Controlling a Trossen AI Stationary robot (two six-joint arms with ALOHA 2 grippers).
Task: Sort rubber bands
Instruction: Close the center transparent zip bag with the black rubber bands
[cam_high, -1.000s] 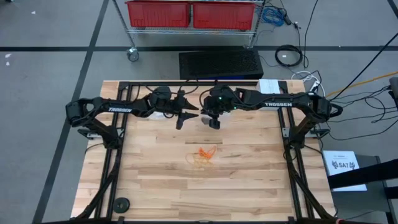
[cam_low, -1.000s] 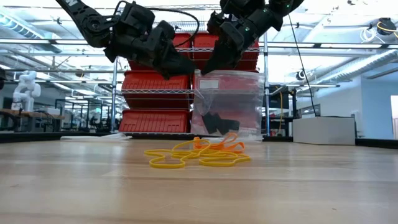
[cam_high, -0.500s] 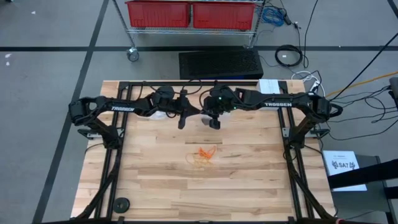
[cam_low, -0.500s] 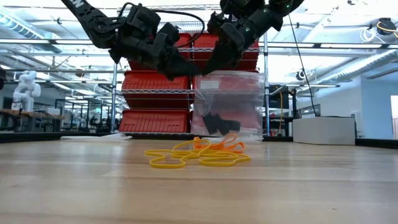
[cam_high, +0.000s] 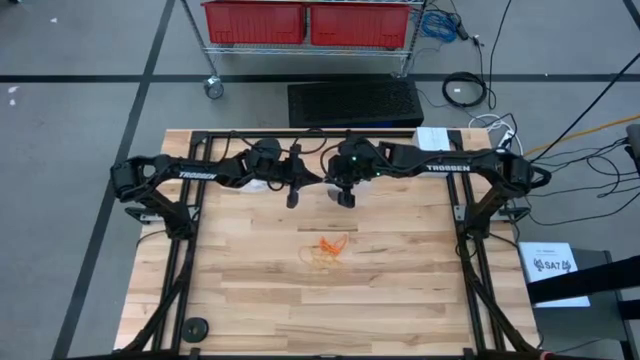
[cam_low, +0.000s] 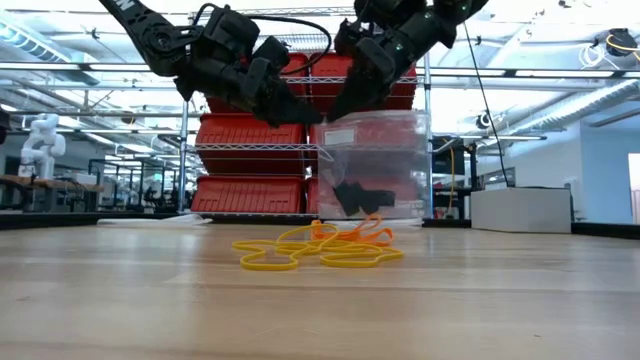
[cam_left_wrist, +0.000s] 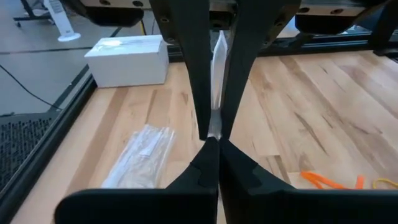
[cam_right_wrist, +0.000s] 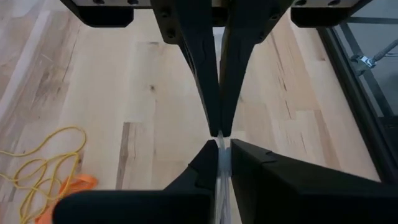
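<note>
Both clamped on one clear plastic bag (cam_low: 372, 165) hanging upright: left gripper (cam_low: 305, 117), right gripper (cam_low: 335, 110). Below them, tangled rubber bands (cam_low: 320, 245), perhaps six, lying flat on worktop (cam_low: 320, 310).

The rubber bands (cam_high: 328, 247) lie mid-table (cam_high: 250, 300). Both grippers hang above and behind them, left gripper (cam_high: 299, 186) beside right gripper (cam_high: 343, 192), a bag (cam_low: 372, 165) between.
</note>
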